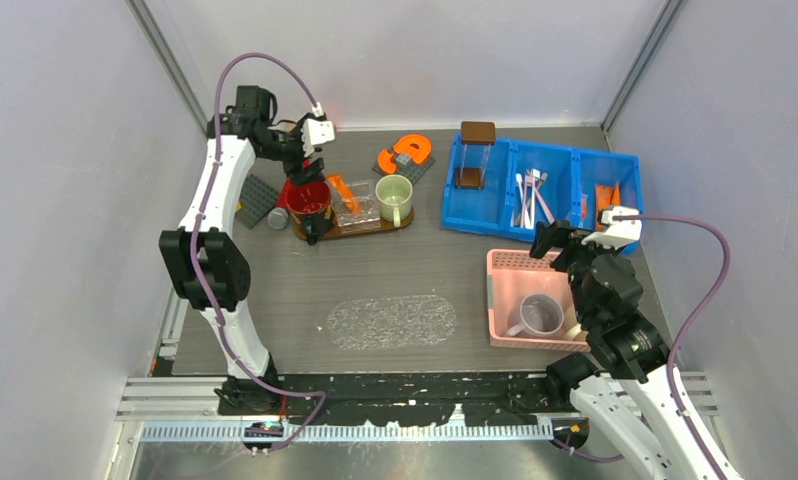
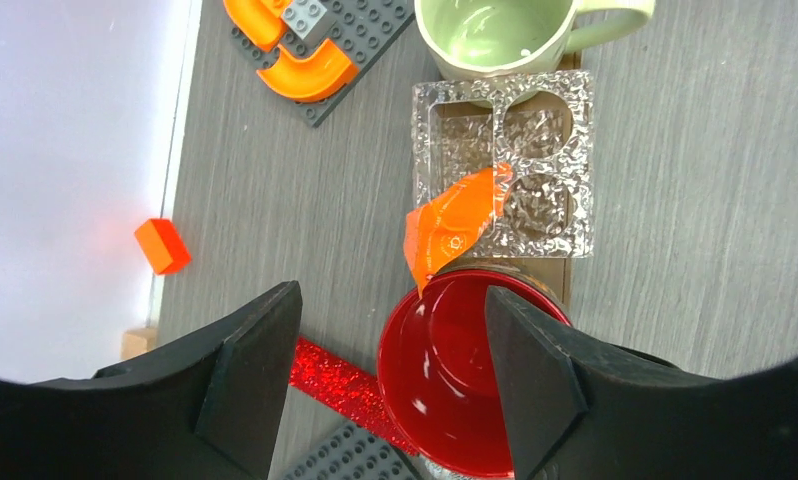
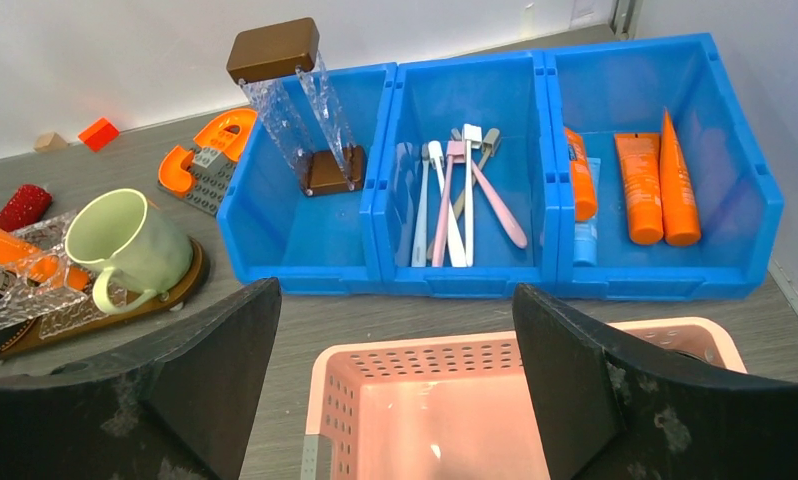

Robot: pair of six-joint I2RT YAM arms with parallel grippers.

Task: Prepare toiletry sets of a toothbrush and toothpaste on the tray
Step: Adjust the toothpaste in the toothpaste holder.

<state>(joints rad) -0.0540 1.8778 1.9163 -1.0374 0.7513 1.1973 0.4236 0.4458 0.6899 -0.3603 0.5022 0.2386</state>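
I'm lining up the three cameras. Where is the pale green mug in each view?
Top external: mug upper centre, left of the blue bins.
Left wrist: mug at the top edge, right of centre.
Right wrist: mug at far left.
Shared landmark: clear textured holder beside the mug.

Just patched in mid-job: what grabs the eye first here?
The blue bin at back right, with toothbrushes in its middle compartment and orange toothpaste tubes in the right one. Then the red cup below the open left gripper, an orange tube lying across the clear holder beside it.
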